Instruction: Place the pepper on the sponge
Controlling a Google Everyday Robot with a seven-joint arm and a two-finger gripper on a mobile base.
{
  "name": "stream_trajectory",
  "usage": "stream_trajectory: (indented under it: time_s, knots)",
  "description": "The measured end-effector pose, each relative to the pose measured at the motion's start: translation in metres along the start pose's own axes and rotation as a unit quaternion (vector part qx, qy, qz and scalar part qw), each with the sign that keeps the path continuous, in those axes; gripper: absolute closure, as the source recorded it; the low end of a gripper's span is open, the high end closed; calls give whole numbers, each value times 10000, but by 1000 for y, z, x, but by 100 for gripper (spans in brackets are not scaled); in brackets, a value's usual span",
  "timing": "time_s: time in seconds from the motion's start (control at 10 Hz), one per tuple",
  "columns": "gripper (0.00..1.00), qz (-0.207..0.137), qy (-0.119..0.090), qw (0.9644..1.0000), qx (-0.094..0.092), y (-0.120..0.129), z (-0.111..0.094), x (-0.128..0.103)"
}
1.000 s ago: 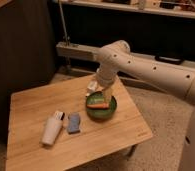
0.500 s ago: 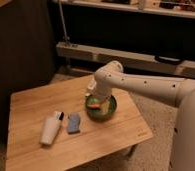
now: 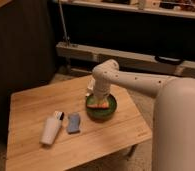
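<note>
Pepper (image 3: 95,106) shows as an orange streak inside the green bowl (image 3: 111,111), low against the side of the bowl that faces the sponge. Its long axis seems to run roughly across the picture, though part of it is covered, so I would not press that. It is not on the sponge (image 3: 73,123). The blue-grey pad lies flat on the wooden table (image 3: 36,105) with nothing on top, just beside the bowl, toward the left of the picture and a little nearer the camera.

The gripper (image 3: 99,102) is down inside the bowl, directly over the pepper and apparently touching or almost touching it. Whether it is open, closing or already gripping the pepper cannot be told from this view, because the wrist hides the contact. The arm (image 3: 136,84) reaches in from the right of the picture, bent at a pale rounded joint above the bowl.

By my reading, the step in hand is the grasp in the bowl. The relation that matters is pepper to sponge: a short way out over the bowl's rim, leftward in the picture and slightly forward. The rim stands between them, so the pepper would have to go up before it goes across.

A white cylinder with a dark tip (image 3: 50,130) lies on its side just beyond the sponge — close enough that a carry going too far would meet it.
</note>
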Motion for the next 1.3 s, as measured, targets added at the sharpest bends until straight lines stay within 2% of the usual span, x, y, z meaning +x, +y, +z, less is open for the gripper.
stream_trajectory:
  time_s: [0.1,0.4,0.9,1.2,1.3]
  knots:
    - [57,44,52,10000,-50,0,6,5]
    - [32,162,128,9997,-164,2,17,14]
    - [30,339,208,9988,-273,9,35,27]
    - [31,349,160,9988,-306,12,54,28]
    - [34,337,143,9988,-317,14,58,27]
